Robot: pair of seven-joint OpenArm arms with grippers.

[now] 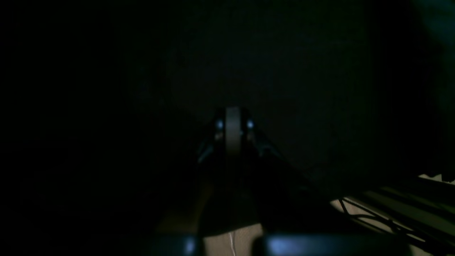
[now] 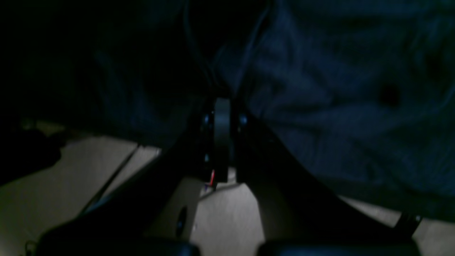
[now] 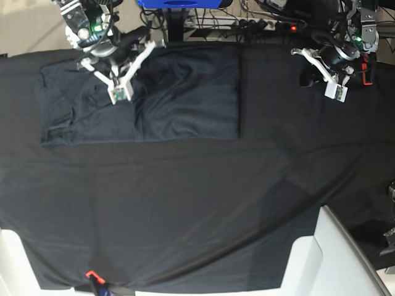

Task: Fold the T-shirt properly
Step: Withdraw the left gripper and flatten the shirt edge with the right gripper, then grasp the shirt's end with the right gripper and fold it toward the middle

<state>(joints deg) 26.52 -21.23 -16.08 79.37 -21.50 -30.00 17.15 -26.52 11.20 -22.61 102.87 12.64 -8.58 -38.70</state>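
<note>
Both end effectors narrow: right end effector over T-shirt, left end effector apart.

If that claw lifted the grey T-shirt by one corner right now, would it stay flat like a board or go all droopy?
Probably droopy: the T-shirt shows soft creases in the right wrist view, so it should sag and unfold. It likely weighs little, being thin and lying flat. Pushed, it would probably bunch up on the black tablecloth rather than slide whole.
</note>
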